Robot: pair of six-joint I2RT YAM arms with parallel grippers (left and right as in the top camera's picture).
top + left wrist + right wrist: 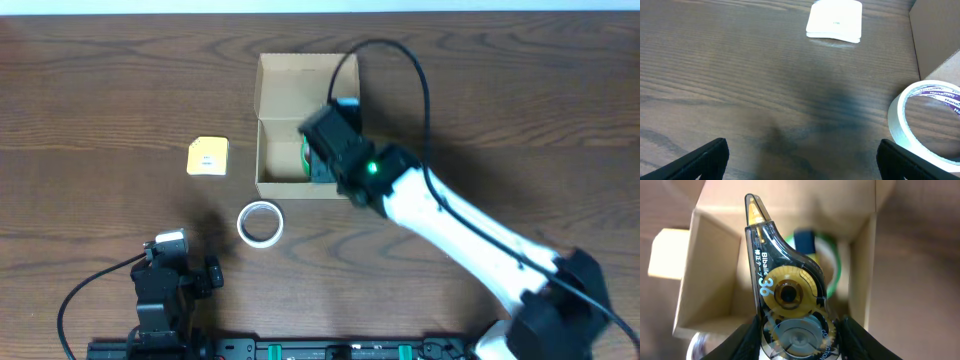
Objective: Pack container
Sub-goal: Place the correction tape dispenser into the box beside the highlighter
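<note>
The wooden surface carries a small yellow pad left of centre and a white tape roll just below the container. The container sits at upper centre in the overhead view, its flap lid folded open toward the top edge. The right arm crosses from the lower right, and its wrist covers the container's lower right part. Something green lies inside, half hidden.

In the right wrist view, the right gripper pinches a dark translucent correction tape dispenser by its round end, the tip pointing toward the top of the frame, over the open container.

The left gripper is at lower left in the overhead view. It is spread wide with nothing between its fingers, the tape roll near the one at the right of the frame.
</note>
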